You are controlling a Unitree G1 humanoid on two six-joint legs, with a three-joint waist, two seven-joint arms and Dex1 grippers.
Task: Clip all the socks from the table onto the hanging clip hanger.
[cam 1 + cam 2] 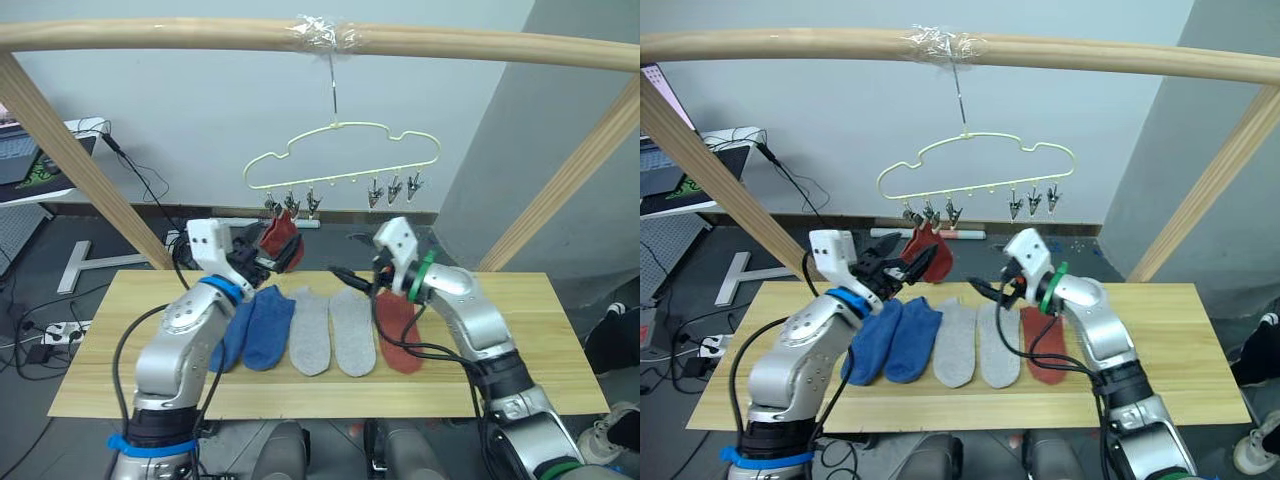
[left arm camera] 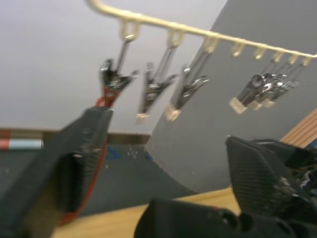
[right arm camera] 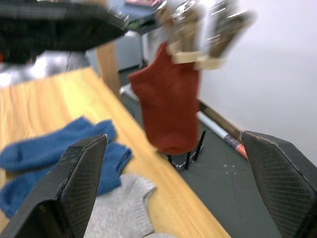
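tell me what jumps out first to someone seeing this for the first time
A rust red sock hangs from the leftmost clip of the pale yellow clip hanger, which hangs from a wooden bar. The left gripper, open, is right beside that sock. Below, five more socks lie in a row on the wooden table: two blue, two grey, one red.

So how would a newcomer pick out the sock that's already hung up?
Find the pale yellow clip hanger under the wooden bar. The rust red sock dangles from its leftmost clip, by the left gripper. Its rust red twin and the other socks lie flat on the table.
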